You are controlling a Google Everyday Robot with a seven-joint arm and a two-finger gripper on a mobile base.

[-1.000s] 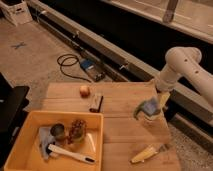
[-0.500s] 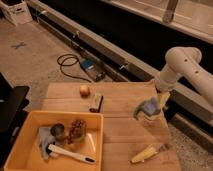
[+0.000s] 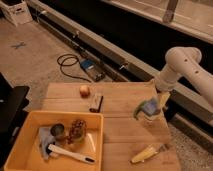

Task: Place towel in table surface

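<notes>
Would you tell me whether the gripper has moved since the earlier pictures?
No. The gripper is at the same spot near the right edge of the table surface, no nearer the apple.

Camera view. My gripper (image 3: pixel 160 101), jaws spread, hangs over the right side of the table surface (image 3: pixel 120 135), just beside a blue-topped glass container (image 3: pixel 146 108). The towel (image 3: pixel 44 138) lies in the yellow bin (image 3: pixel 65 114) beside a white-handled brush (image 3: pixel 70 154), well apart from the gripper.

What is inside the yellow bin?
The towel, partly covered by a dark cup, a brown lumpy item and a white-handled brush. Its covered part is hidden. The gripper hangs over the table surface beside the blue-topped container.
</notes>
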